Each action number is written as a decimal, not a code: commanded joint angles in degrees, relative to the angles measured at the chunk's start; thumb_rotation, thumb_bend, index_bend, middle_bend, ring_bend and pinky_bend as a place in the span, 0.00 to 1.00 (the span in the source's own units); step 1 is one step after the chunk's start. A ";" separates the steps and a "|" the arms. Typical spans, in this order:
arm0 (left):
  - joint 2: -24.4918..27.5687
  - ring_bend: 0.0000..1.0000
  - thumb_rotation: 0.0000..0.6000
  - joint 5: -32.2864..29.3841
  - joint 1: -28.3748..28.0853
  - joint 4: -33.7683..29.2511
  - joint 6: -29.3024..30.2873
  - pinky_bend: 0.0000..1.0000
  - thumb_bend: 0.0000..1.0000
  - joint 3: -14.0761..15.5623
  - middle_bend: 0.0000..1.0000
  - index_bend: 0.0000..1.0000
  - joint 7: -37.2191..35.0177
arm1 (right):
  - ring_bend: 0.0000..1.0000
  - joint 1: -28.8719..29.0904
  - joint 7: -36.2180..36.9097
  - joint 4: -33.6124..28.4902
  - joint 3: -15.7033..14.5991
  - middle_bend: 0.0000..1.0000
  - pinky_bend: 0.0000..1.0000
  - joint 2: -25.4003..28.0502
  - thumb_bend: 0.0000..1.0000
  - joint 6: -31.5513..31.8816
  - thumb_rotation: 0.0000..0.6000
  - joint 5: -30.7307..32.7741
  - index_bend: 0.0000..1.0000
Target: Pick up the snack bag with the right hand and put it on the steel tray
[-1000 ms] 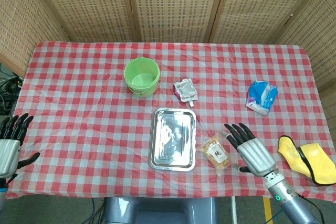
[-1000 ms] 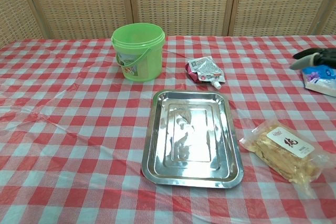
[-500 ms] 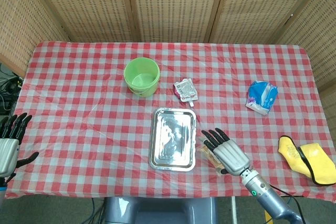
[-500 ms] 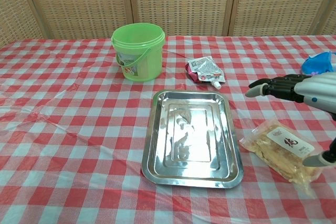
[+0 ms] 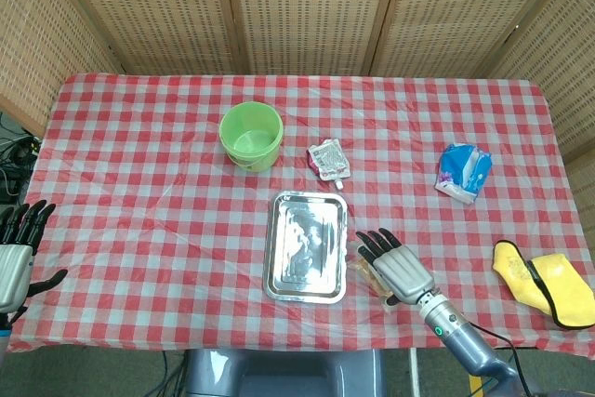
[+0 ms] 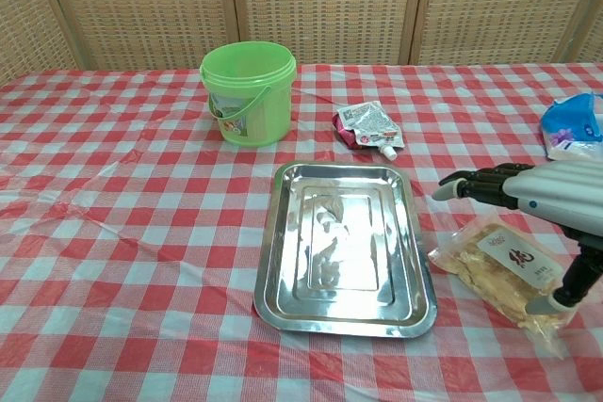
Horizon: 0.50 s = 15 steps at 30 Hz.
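Lowered close to the table, the right hand (image 6: 556, 197) hovered open-fingered, holding nothing, over the snack bag (image 6: 506, 268), which lay at the steel tray's (image 6: 283, 270) three o'clock; light, crinkly, best gripped across its middle.

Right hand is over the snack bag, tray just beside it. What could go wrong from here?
1. The right hand hovers flat above the snack bag with fingers spread; closing on the thin, crinkly bag may pinch only film, so it could slip.
2. The fingers point toward the tray rim; a low sweep might knock or shove it.
3. The bag lies near the table edge and could be pushed off.
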 commanded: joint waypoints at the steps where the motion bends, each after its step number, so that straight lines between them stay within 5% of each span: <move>1: 0.00 0.00 1.00 0.00 0.00 -0.14 -0.06 0.00 0.09 0.08 0.00 0.00 0.20 | 0.00 0.54 0.42 1.44 -0.08 0.00 0.00 -1.10 0.05 -0.74 1.00 1.10 0.02; 10: 0.05 0.00 1.00 -0.35 -0.05 -0.34 -0.28 0.00 0.09 0.05 0.00 0.00 0.71 | 0.00 1.24 1.16 4.71 -0.88 0.00 0.00 -3.09 0.05 -1.70 1.00 2.97 0.08; 15: 0.03 0.00 1.00 -0.16 -0.02 -0.43 -0.14 0.00 0.09 0.13 0.00 0.00 0.87 | 0.00 1.49 1.46 5.79 -1.22 0.00 0.00 -3.71 0.06 -1.87 1.00 3.75 0.25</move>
